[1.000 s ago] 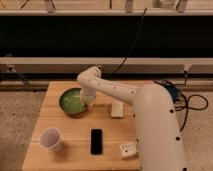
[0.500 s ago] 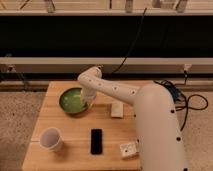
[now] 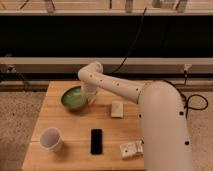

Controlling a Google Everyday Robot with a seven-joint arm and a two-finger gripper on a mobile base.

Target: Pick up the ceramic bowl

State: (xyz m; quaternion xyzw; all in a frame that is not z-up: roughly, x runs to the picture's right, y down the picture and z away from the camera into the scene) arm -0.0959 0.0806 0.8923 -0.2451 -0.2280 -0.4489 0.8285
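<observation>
Camera view: we saw the ceramic bowl [image 3: 73,97] on the far left part of the wooden table [image 3: 65,125]. The gripper [image 3: 89,95] sat at the bowl's right rim, at the end of the white arm [image 3: 117,86]. Nearer lay a white cup [image 3: 50,139] at left, a black phone [image 3: 96,141] in the middle, and a small white block [image 3: 117,108] to the bowl's right.

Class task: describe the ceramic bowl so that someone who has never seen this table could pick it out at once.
Start at the wooden table and look to its far left part, where the gripper comes down at the right edge of the ceramic bowl. It is round, shallow and glossy green, unlike the smaller white cup nearer the front.
</observation>
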